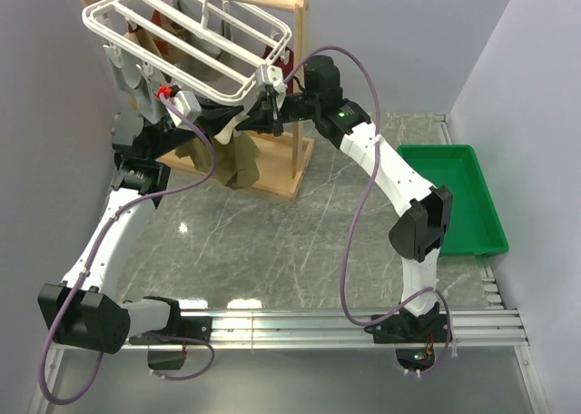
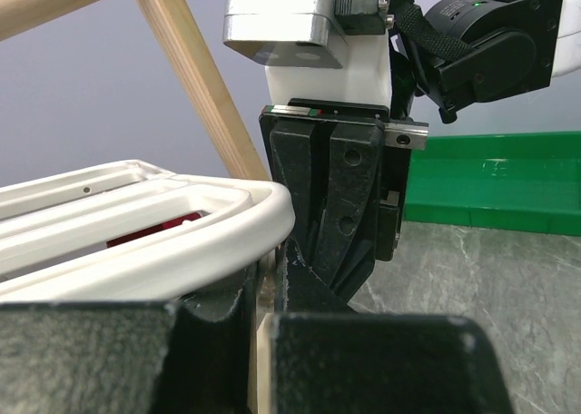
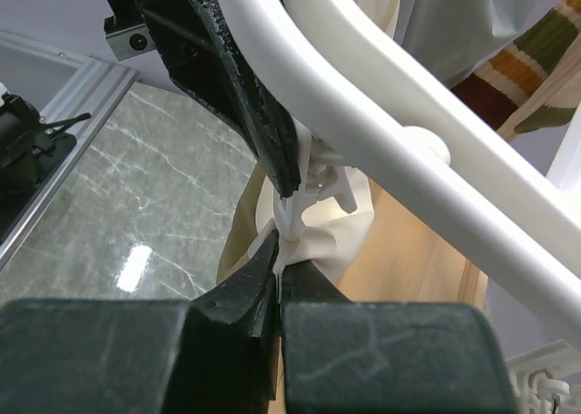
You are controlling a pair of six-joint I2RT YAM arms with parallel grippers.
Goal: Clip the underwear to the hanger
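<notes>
The white grid hanger point(image 1: 154, 33) hangs from a wooden stand. Its rim shows in the left wrist view point(image 2: 182, 228) and in the right wrist view point(image 3: 381, 96). The tan underwear point(image 1: 238, 160) hangs below the hanger's right corner. My right gripper point(image 3: 281, 251) is shut on a fold of the underwear point(image 3: 345, 241), right under a small white clip point(image 3: 313, 182). My left gripper point(image 2: 263, 291) is shut, tips pinching that clip from above. Its black fingers point(image 3: 236, 96) cross the right wrist view. The two grippers are close together, the left point(image 1: 247, 116) above the right point(image 1: 270, 114).
The wooden frame stand point(image 1: 300, 87) is directly behind both grippers, its base on the marble table. Grey, dark red and striped garments point(image 3: 526, 60) hang on the hanger. A green tray point(image 1: 454, 196) sits at the right. An aluminium rail point(image 1: 363, 328) runs along the near edge.
</notes>
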